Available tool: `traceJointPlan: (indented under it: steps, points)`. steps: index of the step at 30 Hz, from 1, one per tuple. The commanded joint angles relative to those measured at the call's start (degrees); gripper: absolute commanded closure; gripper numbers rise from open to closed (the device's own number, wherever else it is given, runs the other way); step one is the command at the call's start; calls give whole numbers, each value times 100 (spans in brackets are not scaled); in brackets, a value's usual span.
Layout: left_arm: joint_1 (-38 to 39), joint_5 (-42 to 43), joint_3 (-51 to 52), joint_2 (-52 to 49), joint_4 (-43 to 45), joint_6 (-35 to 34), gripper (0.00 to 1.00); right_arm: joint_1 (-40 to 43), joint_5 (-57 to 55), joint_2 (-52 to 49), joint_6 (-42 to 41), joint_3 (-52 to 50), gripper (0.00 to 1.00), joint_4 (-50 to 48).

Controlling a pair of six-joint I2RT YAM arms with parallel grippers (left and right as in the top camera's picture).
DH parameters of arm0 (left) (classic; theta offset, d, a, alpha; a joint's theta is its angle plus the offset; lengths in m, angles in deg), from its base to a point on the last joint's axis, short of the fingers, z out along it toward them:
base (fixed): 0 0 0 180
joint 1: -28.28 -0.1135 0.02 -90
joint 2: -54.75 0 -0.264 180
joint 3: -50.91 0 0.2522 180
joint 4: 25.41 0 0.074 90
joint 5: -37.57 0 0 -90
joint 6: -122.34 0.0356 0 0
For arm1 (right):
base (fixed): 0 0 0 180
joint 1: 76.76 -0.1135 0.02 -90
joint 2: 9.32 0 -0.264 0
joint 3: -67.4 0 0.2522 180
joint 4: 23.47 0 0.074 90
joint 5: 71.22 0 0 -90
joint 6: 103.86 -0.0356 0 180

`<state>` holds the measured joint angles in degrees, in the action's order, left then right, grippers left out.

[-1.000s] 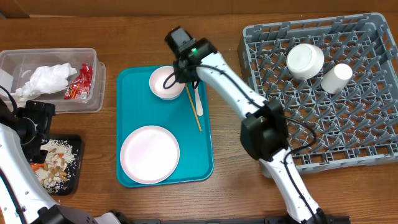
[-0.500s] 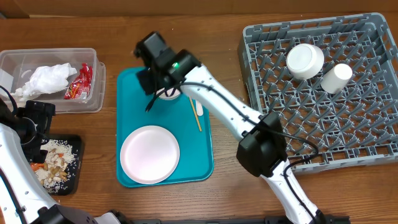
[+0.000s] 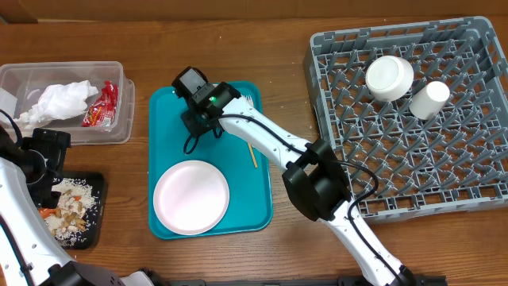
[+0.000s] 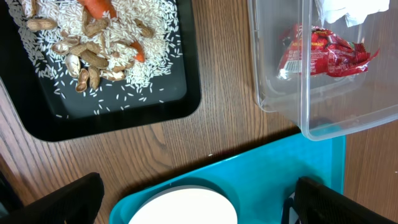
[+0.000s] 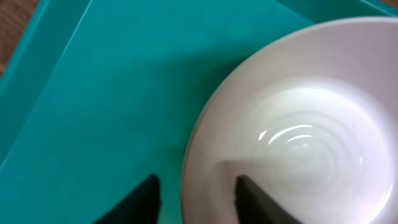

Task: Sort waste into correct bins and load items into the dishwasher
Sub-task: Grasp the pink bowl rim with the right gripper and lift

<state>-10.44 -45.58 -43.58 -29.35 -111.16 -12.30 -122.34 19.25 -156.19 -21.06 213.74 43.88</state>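
Straddling the white bowl's point(image 5: 298, 124) rim at the teal tray's point(image 5: 93, 93) far end, the right gripper's point(image 5: 196, 199) jaws stand apart; the left gripper point(image 4: 196, 186), left of that tray, also has its jaws spread.

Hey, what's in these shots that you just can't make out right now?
- Bowl: overhead, hidden beneath the right gripper; right wrist view crops it right and below.
- Chopstick: overhead, upper end under the right arm.
- Plate: left wrist view, bottom edge cuts it.
- Red wrapper: print too blurred to read.
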Motion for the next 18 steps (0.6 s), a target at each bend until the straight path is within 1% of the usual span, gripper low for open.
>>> traceJointPlan:
  steps: [1, 3, 7, 11, 14, 18]
  points:
    - [11, -44, -44, -24, 7, 50, 0, -70, -85, 0, 17, 15, 69, -101]
    - [11, -42, -44, -24, 7, 50, 0, -70, -85, 7, 17, 24, 71, -98]
    - [11, -42, -44, -24, 9, 50, 0, -72, -85, 39, 11, 101, 71, -68]
    - [11, -44, -44, -24, 7, 48, 0, -68, -83, 39, -7, 256, 83, 52]
    - [11, -42, -44, -24, 7, 50, 0, -66, -83, 39, -7, 256, 87, 70]
    - [11, -44, -44, -24, 7, 48, 0, -70, -83, 151, -7, 258, 88, 68]
